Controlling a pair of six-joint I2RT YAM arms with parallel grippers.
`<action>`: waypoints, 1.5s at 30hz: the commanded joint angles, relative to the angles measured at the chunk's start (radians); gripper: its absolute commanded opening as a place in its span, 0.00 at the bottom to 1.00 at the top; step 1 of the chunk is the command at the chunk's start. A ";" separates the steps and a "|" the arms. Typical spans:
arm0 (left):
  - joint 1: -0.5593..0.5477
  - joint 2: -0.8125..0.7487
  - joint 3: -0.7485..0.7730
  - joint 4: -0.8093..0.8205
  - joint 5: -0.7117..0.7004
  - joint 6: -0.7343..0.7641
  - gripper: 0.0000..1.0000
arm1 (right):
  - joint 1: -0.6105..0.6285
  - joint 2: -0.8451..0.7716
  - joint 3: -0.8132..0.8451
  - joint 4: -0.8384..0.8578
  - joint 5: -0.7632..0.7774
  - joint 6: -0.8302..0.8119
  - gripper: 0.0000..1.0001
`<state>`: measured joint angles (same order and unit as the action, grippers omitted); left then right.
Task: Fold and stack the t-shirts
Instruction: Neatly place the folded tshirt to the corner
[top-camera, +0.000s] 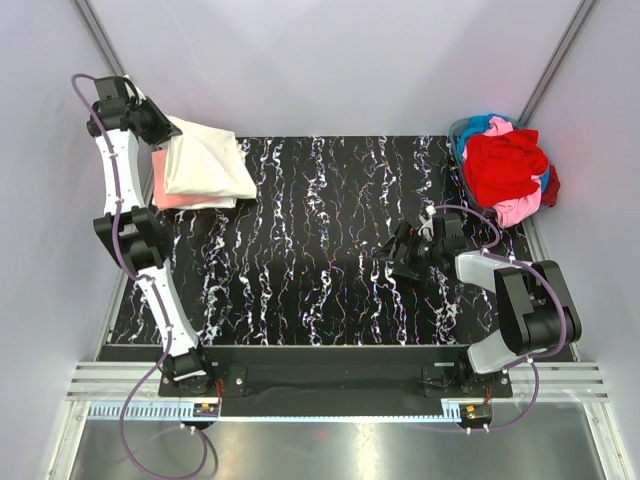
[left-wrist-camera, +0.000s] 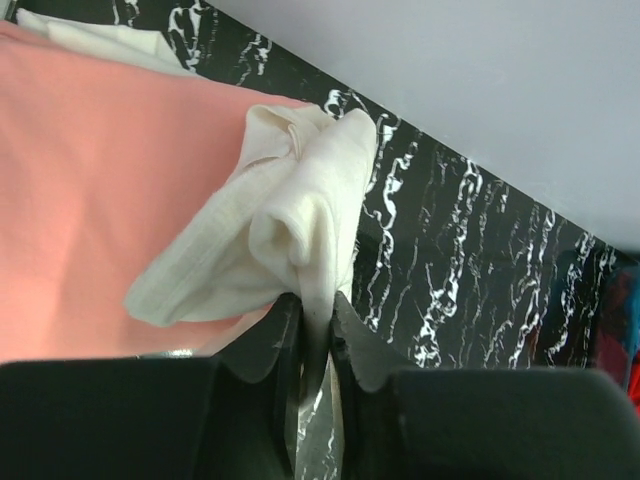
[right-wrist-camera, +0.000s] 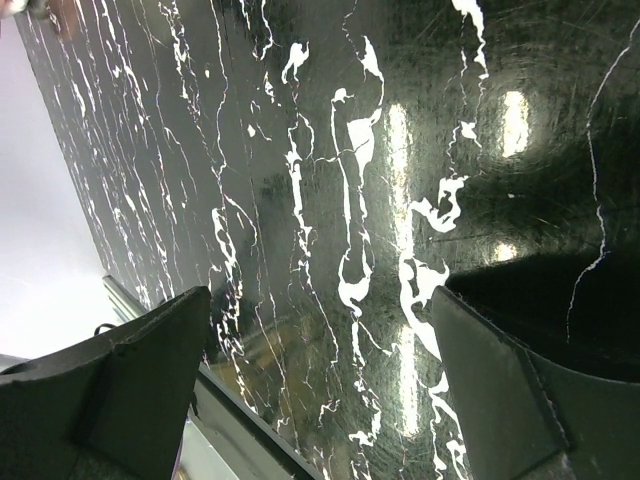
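Note:
A folded cream t-shirt (top-camera: 205, 160) lies at the far left of the table on top of a salmon-pink t-shirt (top-camera: 185, 200). My left gripper (top-camera: 170, 128) is at the cream shirt's back left corner. In the left wrist view a bunched fold of the cream t-shirt (left-wrist-camera: 290, 220) runs down between the nearly closed jaws of the left gripper (left-wrist-camera: 318, 305), above the salmon-pink t-shirt (left-wrist-camera: 90, 180). A strip of white cloth (left-wrist-camera: 100, 40) shows beyond the pink one. My right gripper (top-camera: 400, 262) hovers open over bare table (right-wrist-camera: 350, 150), with the right gripper (right-wrist-camera: 320, 330) holding nothing.
A basket (top-camera: 458, 140) at the far right corner holds a heap of red, pink and blue t-shirts (top-camera: 510, 165). Black marbled tabletop (top-camera: 320, 230) spreads between the stack and the basket. Grey walls close in on the left, back and right.

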<state>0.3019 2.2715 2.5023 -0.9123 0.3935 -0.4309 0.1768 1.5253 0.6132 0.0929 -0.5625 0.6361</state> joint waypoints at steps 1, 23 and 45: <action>0.038 0.032 0.059 0.104 0.021 -0.017 0.18 | 0.006 0.004 0.029 0.027 -0.020 -0.013 0.98; 0.098 0.152 0.084 0.178 -0.231 0.037 0.22 | 0.006 0.019 0.034 0.025 -0.031 -0.013 0.98; 0.140 0.194 0.009 0.161 -0.205 0.012 0.99 | 0.006 0.039 0.046 0.024 -0.039 -0.016 0.98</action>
<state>0.4248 2.4950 2.5317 -0.7582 0.1787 -0.3843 0.1768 1.5528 0.6296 0.0933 -0.5930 0.6357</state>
